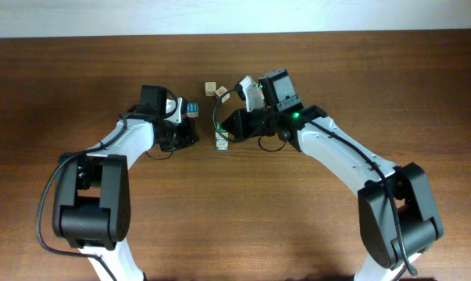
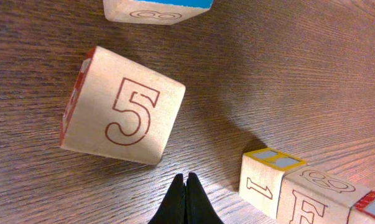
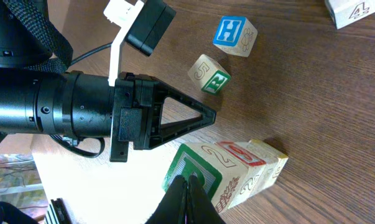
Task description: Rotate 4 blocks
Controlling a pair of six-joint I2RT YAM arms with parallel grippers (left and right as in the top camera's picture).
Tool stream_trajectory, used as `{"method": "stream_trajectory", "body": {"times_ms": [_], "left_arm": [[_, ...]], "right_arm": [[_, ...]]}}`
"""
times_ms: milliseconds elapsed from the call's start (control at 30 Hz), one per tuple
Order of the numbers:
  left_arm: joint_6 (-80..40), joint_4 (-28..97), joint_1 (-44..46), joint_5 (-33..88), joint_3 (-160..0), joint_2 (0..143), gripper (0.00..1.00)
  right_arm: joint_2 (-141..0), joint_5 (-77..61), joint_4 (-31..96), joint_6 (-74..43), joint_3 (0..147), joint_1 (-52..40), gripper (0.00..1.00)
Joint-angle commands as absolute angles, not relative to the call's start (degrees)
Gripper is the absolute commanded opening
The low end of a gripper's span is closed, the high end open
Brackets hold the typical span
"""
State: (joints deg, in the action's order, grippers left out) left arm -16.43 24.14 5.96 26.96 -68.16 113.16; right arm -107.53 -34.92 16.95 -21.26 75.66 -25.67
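Three letter blocks stand stacked in a tower point(image 3: 237, 163). The top one has a green-framed face point(image 3: 198, 167). My right gripper point(image 3: 188, 183) is shut and empty, its tips lying over that green face. In the overhead view this tower point(image 1: 222, 140) sits just below the right gripper point(image 1: 224, 126). A loose block with a red "5" point(image 2: 122, 112) lies tilted just ahead of my left gripper point(image 2: 186, 182), which is shut on nothing. That same block point(image 3: 209, 74) shows a green "R". A blue "H" block point(image 3: 234, 34) lies beyond it.
Two more small blocks point(image 1: 215, 90) lie near the table's far side, and a blue-topped one point(image 1: 192, 108) sits by the left wrist. A block marked "4" point(image 3: 355, 12) is at the top right of the right wrist view. The two arms are close together mid-table.
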Motion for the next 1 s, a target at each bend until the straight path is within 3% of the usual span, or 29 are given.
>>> {"method": "stream_trajectory", "body": {"times_ms": [0,333,500,600,633,700,733,767,833,867,967], "left_arm": [[-15.7,24.0,5.8,26.7,-69.2,113.2,0.0],[-15.7,25.1,5.8,26.7,-69.9,112.4,0.0],[-10.3,33.8,5.8,20.3,-74.0,100.9,0.0],[-5.6,37.7,5.8,17.1,-74.1,88.7,0.02],[-3.9,38.8,5.8,15.5,-74.1,85.0,0.11],[-2.9,40.5,5.8,12.1,-74.1,79.7,0.44],[-2.9,42.2,5.8,12.0,-74.1,77.2,0.66],[-2.9,42.6,5.8,12.0,-74.1,75.9,0.99],[-3.0,42.6,5.8,12.1,-74.1,75.2,0.99],[-3.0,42.6,5.8,12.4,-74.1,75.2,0.99],[-3.0,42.6,5.8,12.4,-74.1,75.2,0.99]], "right_arm": [[-107.1,-34.1,17.1,-21.5,78.1,-26.0,0.04],[-106.0,-36.7,18.8,-21.3,81.2,-25.1,0.04],[-96.5,-32.7,33.2,-13.5,87.3,-20.5,0.05],[-86.8,-28.1,42.5,-9.8,87.6,-16.4,0.18],[-83.2,-24.9,46.0,-9.1,87.6,-15.1,0.25],[-76.7,-17.5,52.0,-8.3,87.6,-13.6,0.37],[-71.7,-11.0,56.4,-8.3,87.6,-13.3,0.49],[-68.3,-6.8,59.4,-8.4,87.6,-13.3,0.6],[-63.1,-2.2,64.1,-8.4,87.6,-13.3,0.8],[-59.2,0.2,67.5,-8.4,87.6,-13.3,0.98],[-52.1,0.9,74.0,-8.4,87.6,-13.3,0.98]]}}
